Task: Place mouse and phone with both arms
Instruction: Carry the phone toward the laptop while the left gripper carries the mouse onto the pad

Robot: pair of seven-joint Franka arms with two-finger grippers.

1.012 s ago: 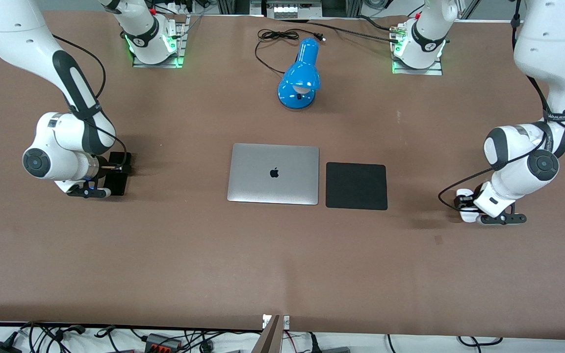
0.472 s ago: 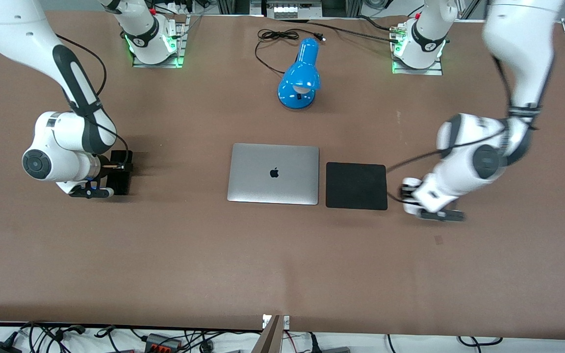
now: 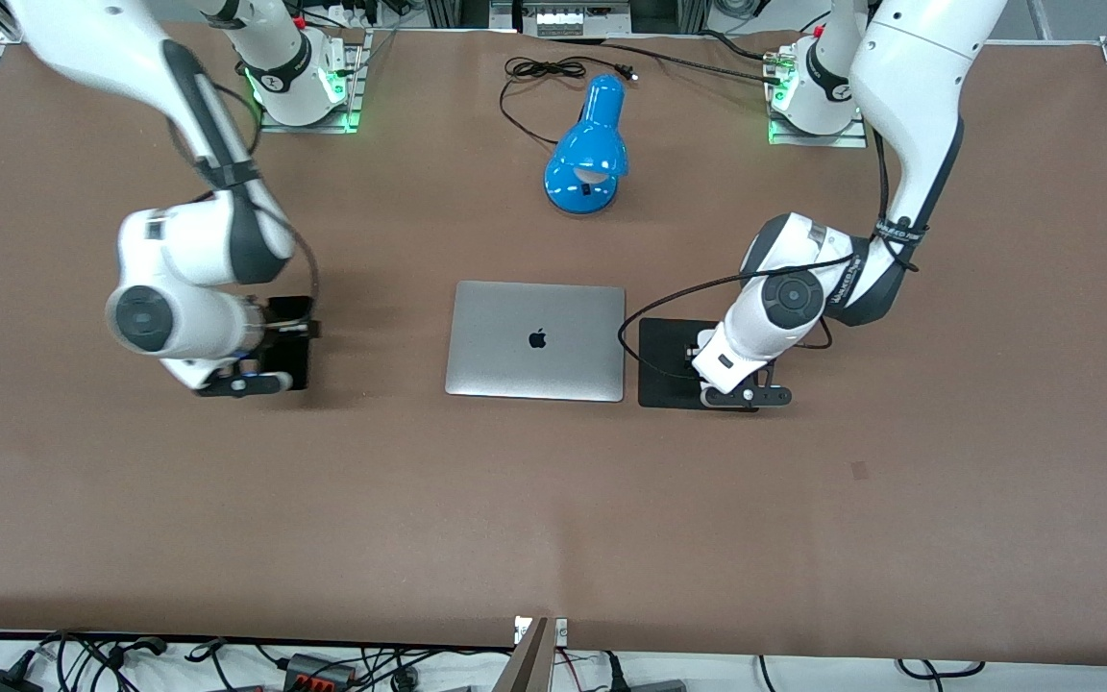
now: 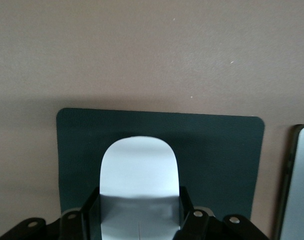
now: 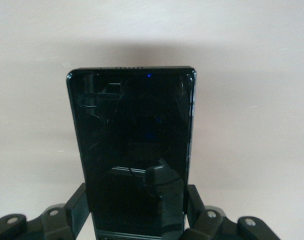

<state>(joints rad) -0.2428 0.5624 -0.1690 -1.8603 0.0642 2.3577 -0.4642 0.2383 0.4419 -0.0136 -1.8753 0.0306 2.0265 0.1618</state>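
Now the left gripper [image 4: 139,220] is clamping its fingers on the white mouse [image 4: 139,192] over the black mouse pad [image 3: 669,360] beside the silver laptop [image 3: 536,339], while the right gripper [image 5: 139,220] is gripping the black phone [image 5: 134,150] above bare tabletop [image 3: 419,500].

Small white oval mouse [image 4: 139,167], smooth satin plastic, clamped between the black matt fingers [image 4: 90,216] of the left gripper [image 4: 139,222]. Beneath them, a square black pad [image 4: 221,150], matt, apparently fine-woven cloth. Slim black phone [image 5: 134,150], glossy reflective glass, pinched between the right gripper's [image 5: 137,212] fingers. Silver laptop [image 3: 535,340], brushed matt metal. Brown table [image 3: 553,500], matt.
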